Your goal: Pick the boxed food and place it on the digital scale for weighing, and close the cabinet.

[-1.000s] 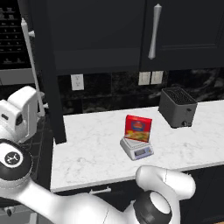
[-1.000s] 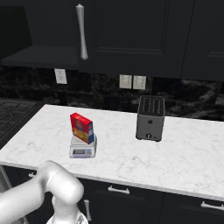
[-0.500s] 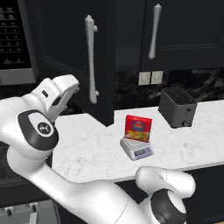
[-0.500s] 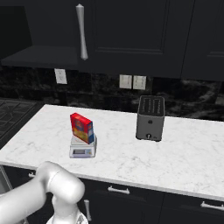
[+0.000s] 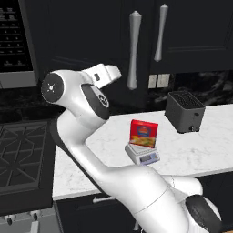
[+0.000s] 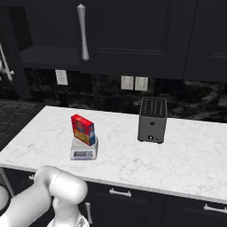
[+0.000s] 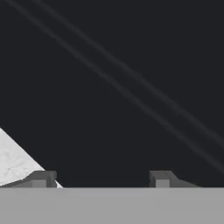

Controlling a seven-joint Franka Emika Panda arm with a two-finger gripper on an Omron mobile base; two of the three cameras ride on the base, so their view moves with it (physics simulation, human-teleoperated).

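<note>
The end effector (image 7: 100,179) sits up against the black cabinet (image 5: 91,41), its fingertips spread with nothing between them and a dark door panel right ahead. Below and to its right, the boxed food (image 5: 144,134) stands upright on the digital scale (image 5: 142,154) on the white marble table (image 5: 86,168), so the weighing part looks done and the door is what remains. That door still stands open, though how far cannot be told.

The risk, as I judge it, is a push that glances off the flat panel and leaves the door ajar, or the elbow swinging low over the table and knocking the carton off the platform. A long silver handle (image 5: 133,50) hangs just right of the end effector and could snag a finger. Farther right stands a black toaster (image 5: 184,111), well apart.
</note>
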